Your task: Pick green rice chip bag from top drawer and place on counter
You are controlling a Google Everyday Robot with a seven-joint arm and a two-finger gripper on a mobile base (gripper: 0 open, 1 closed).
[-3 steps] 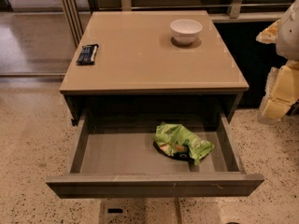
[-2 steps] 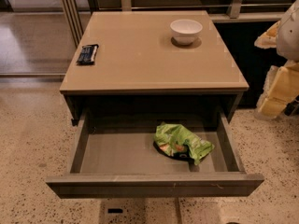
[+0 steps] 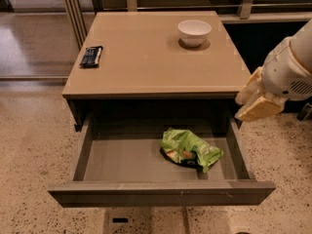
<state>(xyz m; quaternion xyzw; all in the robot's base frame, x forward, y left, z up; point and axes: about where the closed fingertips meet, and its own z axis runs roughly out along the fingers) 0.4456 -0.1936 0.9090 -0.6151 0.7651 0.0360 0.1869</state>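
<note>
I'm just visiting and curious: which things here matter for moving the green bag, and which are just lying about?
Part of the job: green chip bag in the open drawer; tabletop; gripper hanging near the drawer's right side.
Just lying about: white bowl and dark packet, both on the tabletop.

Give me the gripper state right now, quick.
Gripper: partly open and closing; it hangs at the right of the top drawer, apart from the green rice chip bag lying inside.
</note>
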